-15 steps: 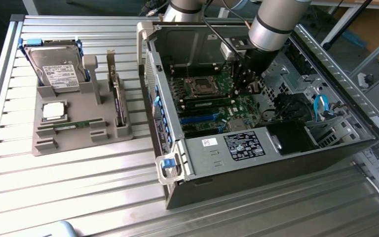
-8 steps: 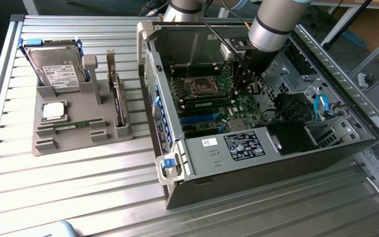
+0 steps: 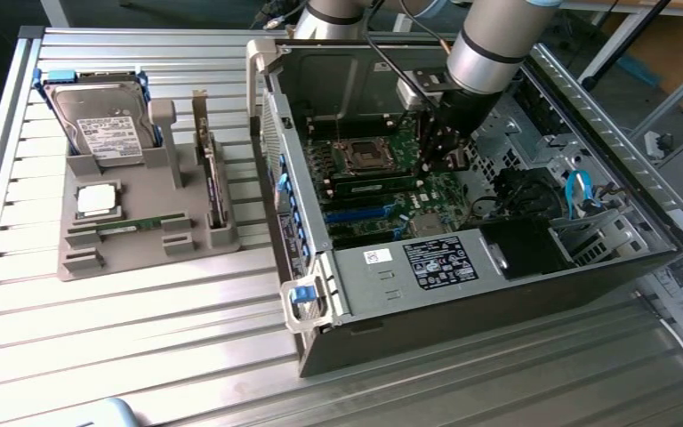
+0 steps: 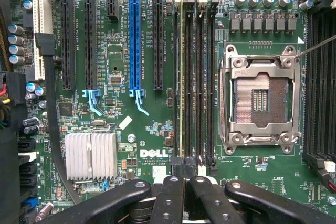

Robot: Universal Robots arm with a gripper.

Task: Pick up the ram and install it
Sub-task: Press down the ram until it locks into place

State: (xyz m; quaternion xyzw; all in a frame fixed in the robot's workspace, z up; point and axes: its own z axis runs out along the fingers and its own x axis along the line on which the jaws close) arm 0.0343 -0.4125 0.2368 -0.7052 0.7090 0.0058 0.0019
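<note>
One ram (image 4: 181,77) stands edge-on in a memory slot of the motherboard (image 4: 115,56), in the slot bank next to the empty processor socket (image 4: 260,100). My gripper (image 4: 184,178) is shut, its black fingertips (image 4: 173,182) pressed together at that stick's near end; I cannot tell whether they touch it. In the exterior view my gripper (image 3: 446,165) reaches deep into the open computer case (image 3: 461,267), low over the board. Another ram (image 3: 128,223) stands on edge in the grey holder (image 3: 140,258) outside the case.
The grey holder also carries a hard drive (image 3: 100,120), a square silver processor (image 3: 97,199) and an upright dark expansion card (image 3: 209,178). Black and blue expansion slots (image 4: 134,40), a finned heat sink (image 4: 90,156) and cables (image 3: 579,191) crowd the case interior.
</note>
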